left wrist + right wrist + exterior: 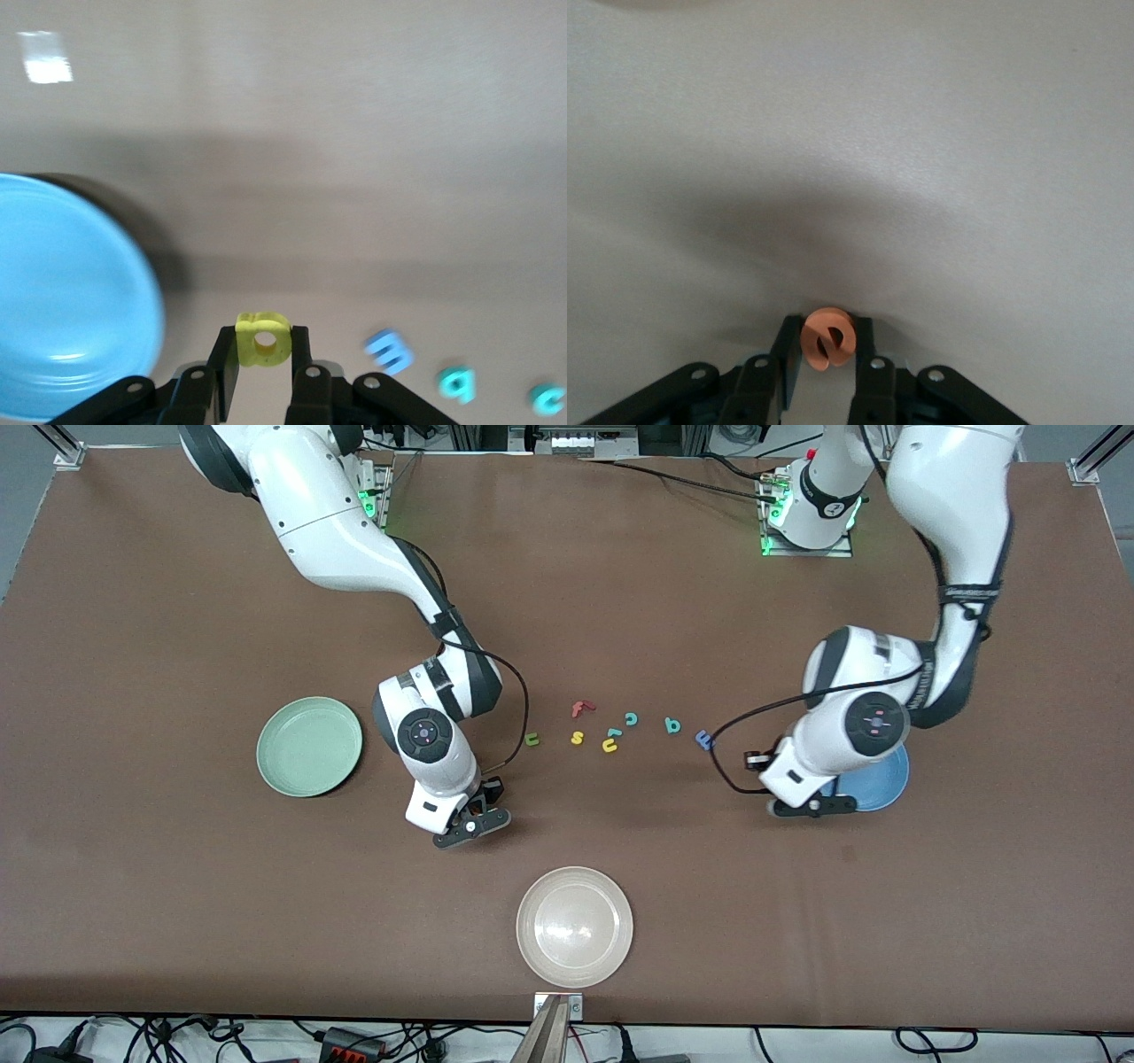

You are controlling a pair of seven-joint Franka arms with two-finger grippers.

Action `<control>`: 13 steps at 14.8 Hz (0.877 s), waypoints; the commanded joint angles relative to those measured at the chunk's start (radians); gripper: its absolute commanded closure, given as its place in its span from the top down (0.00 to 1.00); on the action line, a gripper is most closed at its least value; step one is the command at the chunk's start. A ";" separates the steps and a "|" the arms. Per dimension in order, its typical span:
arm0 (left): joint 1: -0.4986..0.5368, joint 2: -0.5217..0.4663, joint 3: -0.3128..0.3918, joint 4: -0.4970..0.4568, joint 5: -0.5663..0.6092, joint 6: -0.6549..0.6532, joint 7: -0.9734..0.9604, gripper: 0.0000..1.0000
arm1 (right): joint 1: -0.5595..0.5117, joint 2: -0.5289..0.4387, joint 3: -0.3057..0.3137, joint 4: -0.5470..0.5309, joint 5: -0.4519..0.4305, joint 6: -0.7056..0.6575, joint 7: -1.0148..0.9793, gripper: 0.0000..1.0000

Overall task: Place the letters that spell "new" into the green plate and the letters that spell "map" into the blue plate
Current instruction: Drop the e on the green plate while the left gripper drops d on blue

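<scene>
My left gripper (264,341) is shut on the yellow "a" (263,336), raised over the table just beside the blue plate (62,301). In the front view that gripper (815,806) sits at the blue plate's (889,784) rim. My right gripper (827,342) is shut on the orange "e" (827,336). It (474,824) hangs over bare table between the green plate (266,753) and the cream plate. The green "n" (532,739), teal "p" (672,725) and blue "m" (704,739) lie in the row at mid-table.
A cream-white plate (532,948) sits near the front edge. In the letter row also lie a red "f" (580,708), yellow "s" (577,737), yellow u-shaped letter (610,745) and teal "c" (631,718). Both forearms lean over the table on either side of the row.
</scene>
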 commanded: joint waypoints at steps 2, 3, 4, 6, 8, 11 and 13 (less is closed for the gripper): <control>0.110 -0.013 -0.005 -0.026 0.084 -0.027 0.186 0.10 | -0.048 -0.151 -0.020 -0.062 0.012 -0.242 0.030 0.04; 0.130 -0.007 -0.005 -0.031 0.094 -0.027 0.230 0.10 | -0.065 -0.203 -0.031 -0.117 0.008 -0.262 0.024 0.04; 0.148 0.006 -0.005 -0.036 0.095 -0.019 0.258 0.11 | -0.084 -0.255 -0.033 -0.203 0.001 -0.257 0.016 0.04; 0.170 0.039 -0.005 -0.036 0.097 -0.008 0.266 0.11 | -0.123 -0.352 -0.034 -0.336 -0.009 -0.237 0.013 0.04; 0.173 0.075 -0.005 -0.037 0.097 0.016 0.266 0.11 | -0.125 -0.429 -0.045 -0.456 -0.012 -0.209 0.013 0.04; 0.173 0.097 -0.005 -0.080 0.097 0.096 0.266 0.13 | -0.129 -0.516 -0.099 -0.643 -0.052 -0.084 -0.004 0.05; 0.173 0.099 -0.005 -0.088 0.097 0.110 0.266 0.29 | -0.131 -0.524 -0.137 -0.677 -0.069 -0.080 -0.022 0.06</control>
